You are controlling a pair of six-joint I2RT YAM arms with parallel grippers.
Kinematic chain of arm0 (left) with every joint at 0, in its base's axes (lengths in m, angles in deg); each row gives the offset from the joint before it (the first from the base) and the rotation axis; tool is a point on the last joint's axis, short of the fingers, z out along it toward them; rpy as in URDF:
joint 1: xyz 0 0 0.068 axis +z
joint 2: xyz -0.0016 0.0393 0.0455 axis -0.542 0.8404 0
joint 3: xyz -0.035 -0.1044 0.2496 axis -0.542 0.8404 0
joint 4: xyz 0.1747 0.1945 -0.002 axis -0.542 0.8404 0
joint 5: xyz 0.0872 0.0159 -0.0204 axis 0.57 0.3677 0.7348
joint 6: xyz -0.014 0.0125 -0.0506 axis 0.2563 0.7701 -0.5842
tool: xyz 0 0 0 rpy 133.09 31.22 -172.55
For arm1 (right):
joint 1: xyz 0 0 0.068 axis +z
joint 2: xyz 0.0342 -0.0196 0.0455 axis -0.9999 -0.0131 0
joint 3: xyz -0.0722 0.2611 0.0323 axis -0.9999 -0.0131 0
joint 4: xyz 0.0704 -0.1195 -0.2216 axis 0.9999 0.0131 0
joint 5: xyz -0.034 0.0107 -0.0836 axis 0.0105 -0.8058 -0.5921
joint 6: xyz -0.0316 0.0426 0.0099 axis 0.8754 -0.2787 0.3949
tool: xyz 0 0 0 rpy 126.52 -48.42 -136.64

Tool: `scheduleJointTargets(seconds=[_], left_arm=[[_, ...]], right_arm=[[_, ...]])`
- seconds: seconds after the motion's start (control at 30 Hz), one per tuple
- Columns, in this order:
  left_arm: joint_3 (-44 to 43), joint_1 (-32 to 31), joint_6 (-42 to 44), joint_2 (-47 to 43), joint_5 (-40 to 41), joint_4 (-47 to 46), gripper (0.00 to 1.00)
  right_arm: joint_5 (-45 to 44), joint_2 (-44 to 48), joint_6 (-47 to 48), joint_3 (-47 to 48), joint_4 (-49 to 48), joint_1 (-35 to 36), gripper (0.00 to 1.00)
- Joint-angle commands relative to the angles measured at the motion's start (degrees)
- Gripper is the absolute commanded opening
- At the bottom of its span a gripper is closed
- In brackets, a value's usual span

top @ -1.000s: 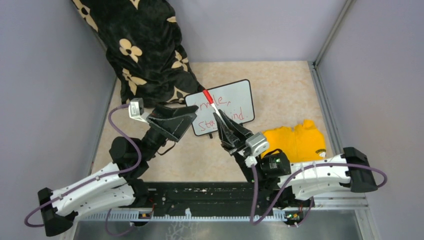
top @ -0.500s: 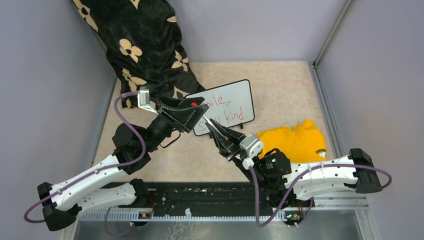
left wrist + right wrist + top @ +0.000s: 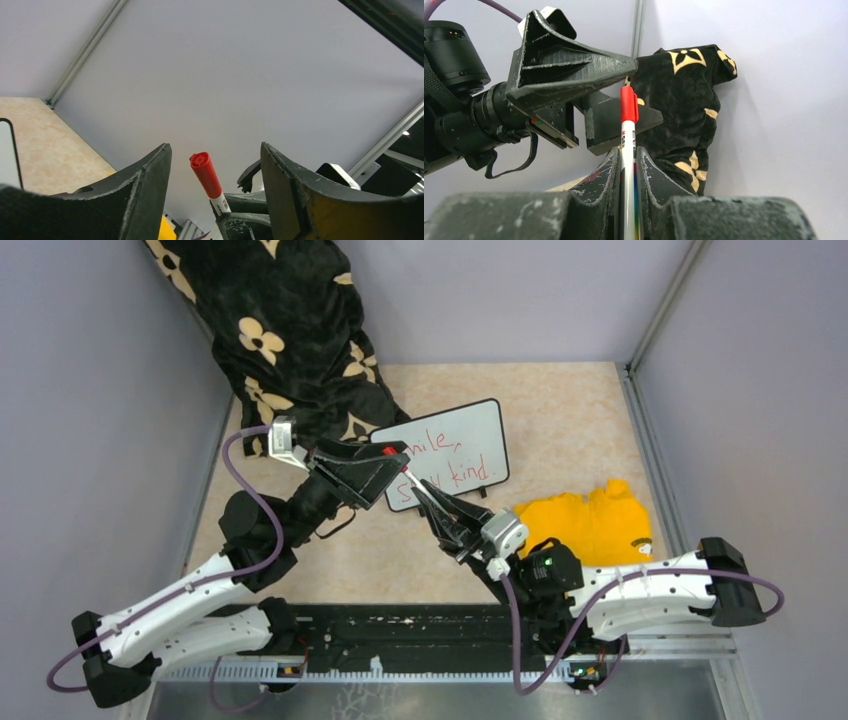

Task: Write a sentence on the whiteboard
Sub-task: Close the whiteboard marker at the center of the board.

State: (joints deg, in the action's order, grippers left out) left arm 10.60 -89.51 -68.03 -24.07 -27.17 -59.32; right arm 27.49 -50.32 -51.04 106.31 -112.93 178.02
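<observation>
With the sentence (image 3: 455, 476) on the whiteboard (image 3: 481, 428) apparently finished, my left gripper (image 3: 215, 150), jaws spread but narrowing, now straddles the capped marker (image 3: 626, 132) pinched in my right gripper (image 3: 628, 154).

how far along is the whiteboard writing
Done: the red handwritten sentence, ending "kind.", sits on the small black-framed white whiteboard. In hand: the right gripper is shut on a red-capped white marker, and the left gripper has its open jaws either side of the capped end without touching. Left: probably only passing over or setting down the marker.
</observation>
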Motion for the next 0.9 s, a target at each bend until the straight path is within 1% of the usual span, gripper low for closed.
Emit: scheduleJointTargets(seconds=[0.0, 0.1, 0.23, 0.3, 0.4, 0.47, 0.53, 0.63, 0.7, 0.73, 0.87], left_arm=[[0.9, 1.7, -4.2, -0.9, -2.0, -2.8, 0.69], [2.1, 3.7, -7.8, -0.4, -5.5, -4.7, 0.57], [4.2, 6.8, -12.9, 0.1, -9.2, -7.6, 0.46], [5.3, 7.8, -14.9, 0.2, -10.2, -9.0, 0.45], [5.3, 8.6, -16.3, 1.1, -12.1, -9.9, 0.45], [5.4, 8.9, -16.9, 1.8, -13.6, -11.0, 0.43], [5.4, 9.0, -17.3, 2.3, -14.4, -11.7, 0.35], [5.7, 9.0, -17.3, 2.3, -14.7, -11.9, 0.17], [5.7, 9.0, -17.1, 2.4, -15.1, -11.7, 0.03], [5.6, 9.0, -17.0, 2.6, -15.6, -11.4, 0.0], [4.1, 9.0, -16.4, 4.9, -20.2, -9.3, 0.0]], right_arm=[[-0.3, 1.5, -0.2, -0.5, -3.5, 0.4, 0.0], [-0.5, 1.5, -0.1, -0.8, -4.1, 0.4, 0.0], [-1.1, 1.9, 0.0, -1.1, -4.8, 0.4, 0.0], [-1.3, 2.0, 0.1, -1.3, -5.0, 0.4, 0.0], [-1.7, 1.8, 0.6, -1.3, -5.5, 0.4, 0.0], [-1.8, 1.5, 0.9, -1.1, -5.5, 0.4, 0.0], [-2.0, 1.3, 1.2, -0.9, -5.7, 0.4, 0.0], [-2.6, 1.0, 1.7, -0.9, -6.0, 0.4, 0.0], [-3.1, 0.7, 2.0, -0.8, -6.4, 0.4, 0.0], [-3.3, 0.5, 2.2, -0.7, -6.5, 0.4, 0.0], [-3.7, -0.6, 3.5, -0.3, -7.8, 0.3, 0.0]])
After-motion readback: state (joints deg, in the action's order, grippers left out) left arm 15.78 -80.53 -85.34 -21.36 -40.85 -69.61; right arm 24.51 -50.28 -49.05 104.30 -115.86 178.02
